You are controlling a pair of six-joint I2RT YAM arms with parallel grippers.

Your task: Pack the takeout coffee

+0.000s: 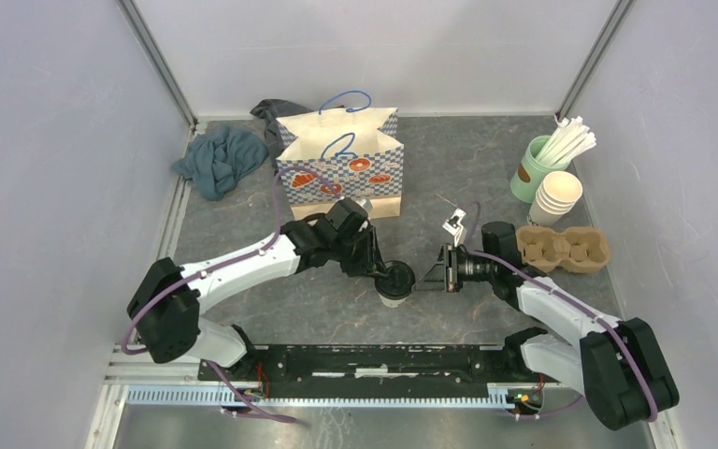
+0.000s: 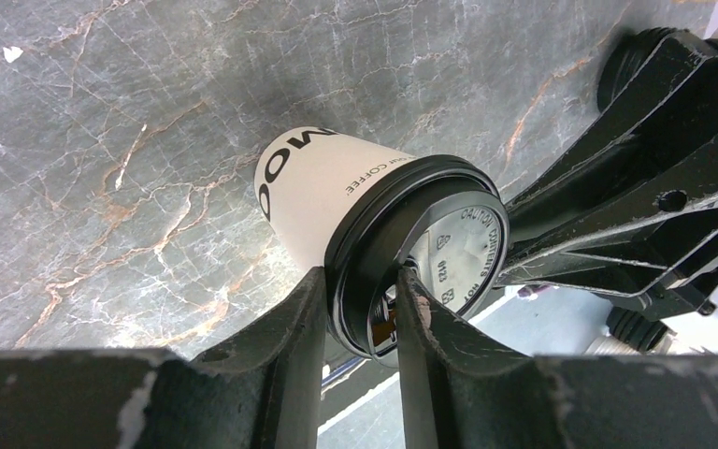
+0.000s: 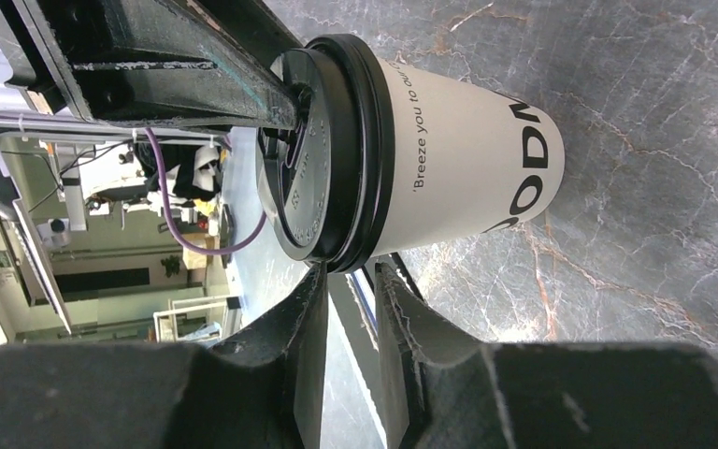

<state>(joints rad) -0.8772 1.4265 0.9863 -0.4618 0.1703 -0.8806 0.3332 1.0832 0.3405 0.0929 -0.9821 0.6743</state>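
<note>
The takeout coffee (image 1: 394,281), a cream-white cup with a black lid, stands on the marble tabletop between my two grippers. It also shows in the left wrist view (image 2: 323,187) and the right wrist view (image 3: 458,159). My left gripper (image 2: 360,290) is shut on the lid's rim, one finger outside it and one on the lid's top. My right gripper (image 3: 351,271) faces the lid from the other side. Its jaws are a narrow gap apart with the tips right at the rim, and I cannot tell if they pinch it. The paper bag (image 1: 341,164) stands open behind the cup.
A brown cardboard cup carrier (image 1: 563,248) lies at the right. Behind it stand a stack of lidless cream cups (image 1: 556,196) and a mint-green cup of white straws (image 1: 535,168). A teal cloth (image 1: 220,159) lies at the back left beside the bag.
</note>
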